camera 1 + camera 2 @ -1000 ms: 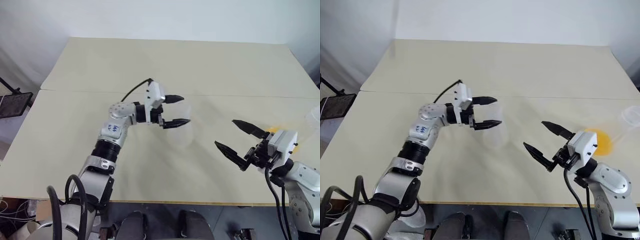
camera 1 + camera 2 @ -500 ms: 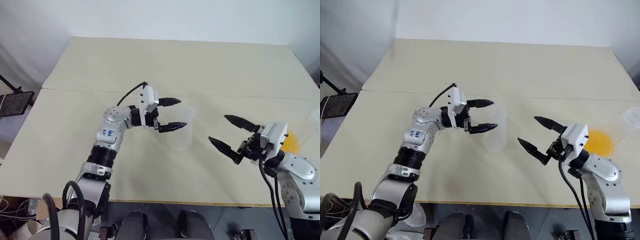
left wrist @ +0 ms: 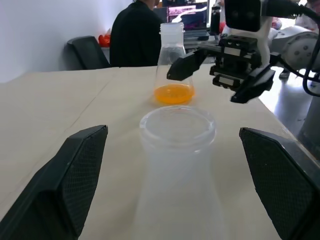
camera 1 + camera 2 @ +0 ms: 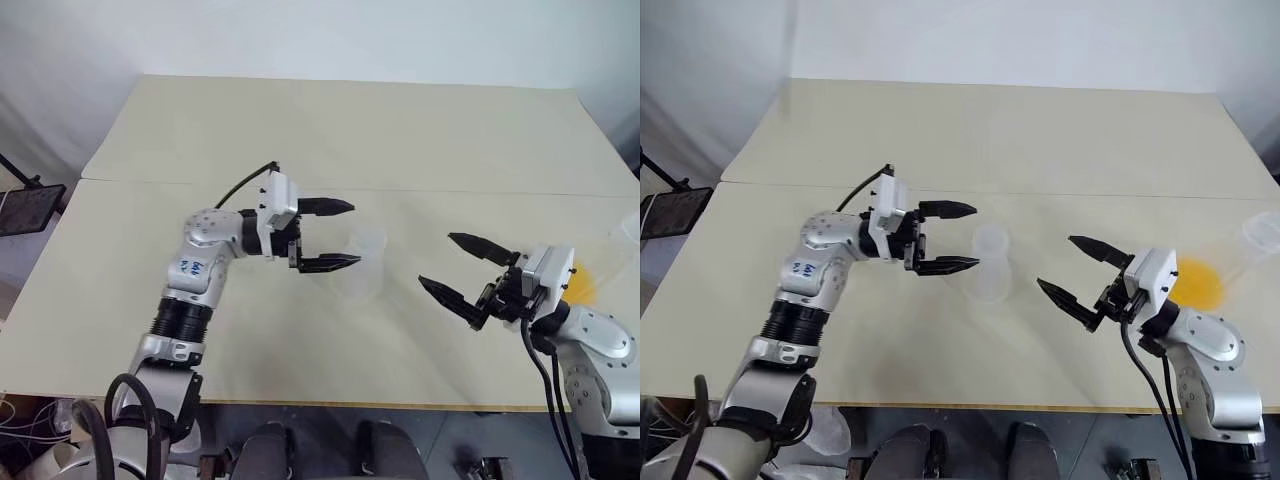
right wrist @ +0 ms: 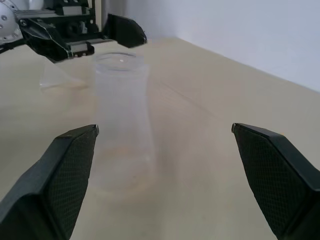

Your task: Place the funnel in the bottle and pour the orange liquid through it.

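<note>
The clear bottle [image 4: 365, 262] stands upright mid-table, seen close in the left wrist view [image 3: 177, 165] and the right wrist view [image 5: 122, 120]. My left gripper [image 4: 355, 234] is open just left of the bottle's mouth, not touching it. To the bottle's right, my right gripper [image 4: 435, 260] is open and empty, pointing at it. The orange liquid [image 4: 1198, 283] sits in a clear conical flask [image 3: 171, 55] at the right edge, behind my right gripper. A faint clear cone [image 5: 60, 77], perhaps the funnel, rests on the table under my left gripper.
A seam [image 4: 480, 190] crosses the beige table behind both grippers. A black object [image 4: 25, 208] sits off the table's left side. A seated person [image 3: 135, 35], a chair and screens show beyond the table in the left wrist view.
My left gripper, which had its open fingers around the bottle's top, has drawn back to the left and now stands clear of it. The right gripper has hardly moved.
</note>
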You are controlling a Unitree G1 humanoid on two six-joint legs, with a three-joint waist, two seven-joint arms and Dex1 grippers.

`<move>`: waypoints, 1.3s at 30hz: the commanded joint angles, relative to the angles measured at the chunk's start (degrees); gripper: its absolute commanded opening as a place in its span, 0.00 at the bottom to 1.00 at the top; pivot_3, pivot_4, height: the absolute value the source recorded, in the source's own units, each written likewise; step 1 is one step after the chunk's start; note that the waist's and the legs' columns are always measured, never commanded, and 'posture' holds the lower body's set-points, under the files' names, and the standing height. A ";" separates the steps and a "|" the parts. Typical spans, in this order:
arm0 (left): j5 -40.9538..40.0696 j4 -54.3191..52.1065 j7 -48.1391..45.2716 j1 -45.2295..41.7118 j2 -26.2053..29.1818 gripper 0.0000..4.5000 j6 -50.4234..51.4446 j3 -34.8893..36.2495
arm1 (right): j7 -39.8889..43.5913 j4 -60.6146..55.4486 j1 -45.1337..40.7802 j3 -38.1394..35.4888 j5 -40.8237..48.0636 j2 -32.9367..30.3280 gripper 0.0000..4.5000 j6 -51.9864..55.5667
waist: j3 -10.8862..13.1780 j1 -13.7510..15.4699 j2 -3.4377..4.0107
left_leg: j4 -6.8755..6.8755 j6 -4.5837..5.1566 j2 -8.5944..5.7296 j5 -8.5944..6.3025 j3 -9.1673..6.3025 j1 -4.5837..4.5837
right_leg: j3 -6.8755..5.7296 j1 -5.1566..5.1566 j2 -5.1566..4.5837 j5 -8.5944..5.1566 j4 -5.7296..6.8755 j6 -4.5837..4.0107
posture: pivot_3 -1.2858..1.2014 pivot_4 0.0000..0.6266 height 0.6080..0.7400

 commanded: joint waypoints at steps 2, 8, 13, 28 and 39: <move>-1.42 -3.63 3.30 0.48 4.85 1.00 -2.30 6.82 | 3.74 2.78 -3.75 0.26 1.10 -1.37 1.00 -0.68 | 0.00 0.07 0.00 | 0.02 0.00 0.01 0.00 -0.03 0.00 | -0.01 0.00 0.00 0.00 0.01 0.00 | 0.52 0.24 1.00; -3.91 -9.72 6.14 8.51 13.82 1.00 2.99 14.43 | 8.87 6.56 -9.18 2.86 1.82 -1.13 1.00 0.11 | -0.01 -0.35 0.01 | -0.02 -0.01 0.03 0.00 -0.12 0.03 | 0.01 0.00 -0.01 0.00 0.03 0.00 | 0.52 0.24 1.00; -7.09 -23.41 14.71 31.58 15.62 1.00 6.62 30.21 | 15.30 10.42 -14.33 6.50 1.18 -1.69 1.00 -0.10 | 0.00 -1.83 0.01 | -0.17 -0.01 0.11 -0.01 -0.25 0.16 | 0.16 -0.04 -0.02 0.00 0.03 0.00 | 0.52 0.24 1.00; -10.11 -41.89 29.07 76.05 -7.50 1.00 -0.38 46.94 | 23.49 14.70 -17.47 9.42 0.62 -2.64 1.00 2.22 | -0.03 -0.27 -0.06 | -0.07 0.09 0.27 -0.11 -0.18 0.24 | 0.37 0.08 -0.13 -0.01 -0.10 -0.02 | 0.52 0.24 1.00; -2.87 -42.31 39.14 62.33 -6.70 1.00 6.03 25.28 | 22.72 14.27 -15.50 7.67 -0.20 -3.85 1.00 1.77 | -0.04 0.23 -0.04 | 0.00 0.17 0.19 -0.21 -0.10 0.24 | 0.44 0.07 -0.13 -0.01 -0.07 -0.04 | 0.52 0.24 1.00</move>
